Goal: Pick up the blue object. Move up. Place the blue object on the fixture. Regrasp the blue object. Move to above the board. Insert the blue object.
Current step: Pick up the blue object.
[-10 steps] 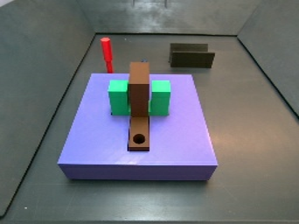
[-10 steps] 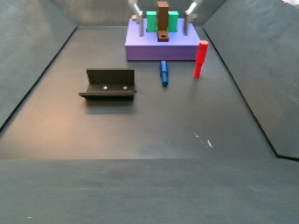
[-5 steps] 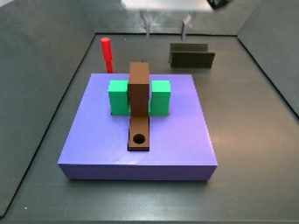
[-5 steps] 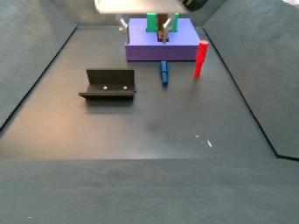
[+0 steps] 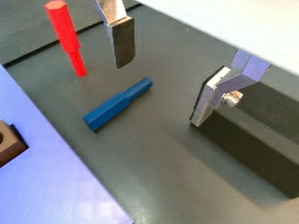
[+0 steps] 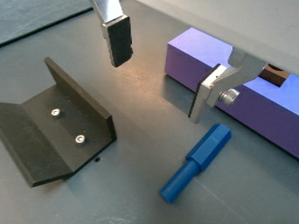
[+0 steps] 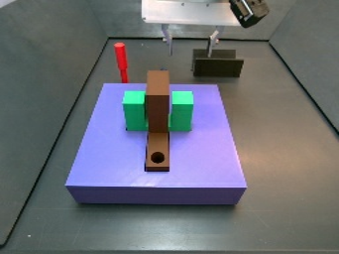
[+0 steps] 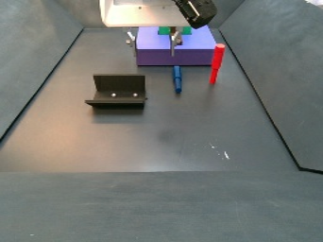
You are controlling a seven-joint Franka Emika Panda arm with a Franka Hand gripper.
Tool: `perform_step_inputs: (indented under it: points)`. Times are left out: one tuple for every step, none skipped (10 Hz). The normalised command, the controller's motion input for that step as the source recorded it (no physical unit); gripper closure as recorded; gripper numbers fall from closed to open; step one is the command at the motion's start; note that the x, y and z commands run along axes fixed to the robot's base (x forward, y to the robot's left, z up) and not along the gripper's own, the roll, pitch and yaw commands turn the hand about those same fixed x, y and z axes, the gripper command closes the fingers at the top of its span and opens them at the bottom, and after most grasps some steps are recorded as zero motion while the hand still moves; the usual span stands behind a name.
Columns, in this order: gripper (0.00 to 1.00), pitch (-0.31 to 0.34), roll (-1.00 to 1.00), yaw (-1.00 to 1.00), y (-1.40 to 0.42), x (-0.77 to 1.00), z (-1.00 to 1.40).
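Side view, left to right: fixture [image 8: 117, 92] alone on the floor; tool [image 8: 154, 41] high over the floor near the purple block [image 8: 192, 54]; blue peg [image 8: 177, 77] flat on the floor just in front of that block; red peg [image 8: 216, 64] upright beside it.

Tool [image 6: 166, 75] spread wide, nothing between the pads. In both wrist views the blue peg [image 5: 119, 104] lies below the open jaws, off to one side, not centred. Its long axis looks set about square to the jaw line.

Judgement: pick not yet begun; centre over the peg, keep the wrist square across its length, then descend.
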Motion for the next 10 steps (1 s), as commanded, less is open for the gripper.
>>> perform_step_inputs:
  points:
    - [0.00,-0.150,0.01,0.00,-0.29,0.00,-0.28]
    - [0.00,-0.111,0.01,0.00,-0.22,0.00,-0.23]
    - [0.00,-0.076,0.04,0.00,-0.19,0.00,-0.15]
    - [0.00,-0.073,0.08,0.00,-0.19,0.00,-0.13]
    - [0.00,-0.093,0.19,0.02,-0.35,-0.20,-0.05]
    - [0.00,-0.101,0.27,0.01,-0.33,-0.27,-0.01]
    - [0.00,-0.074,0.35,0.00,-0.31,-0.24,0.00]
    - [0.00,-0.044,0.27,0.03,-0.19,-0.05,0.00]
    - [0.00,0.000,0.16,0.00,-0.13,0.00,-0.07]
    - [0.00,0.000,0.15,0.00,-0.04,-0.16,-0.12]
